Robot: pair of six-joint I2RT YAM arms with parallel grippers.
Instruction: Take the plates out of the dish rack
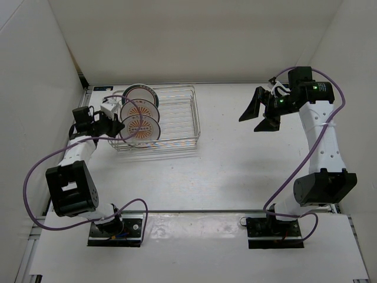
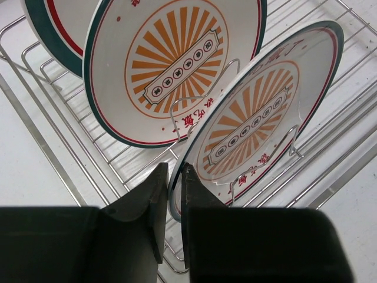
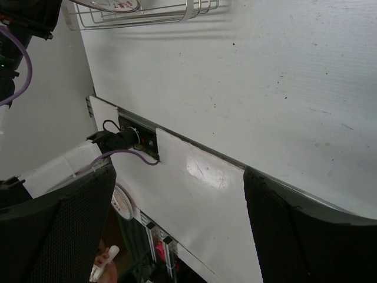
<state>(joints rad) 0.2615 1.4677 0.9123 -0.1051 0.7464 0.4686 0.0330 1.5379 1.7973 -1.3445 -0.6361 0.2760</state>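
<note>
Plates (image 1: 140,128) upright in dish rack (image 1: 178,115)

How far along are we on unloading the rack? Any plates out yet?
Done: nothing; all three plates stand in the dish rack. In hand: the left claw is pinched on the side rim of the front sunburst plate, not yet lifted from its divider. The right claw hangs open, far from the rack. Left: that plate, the middle sunburst plate and the teal-rimmed back plate.
</note>
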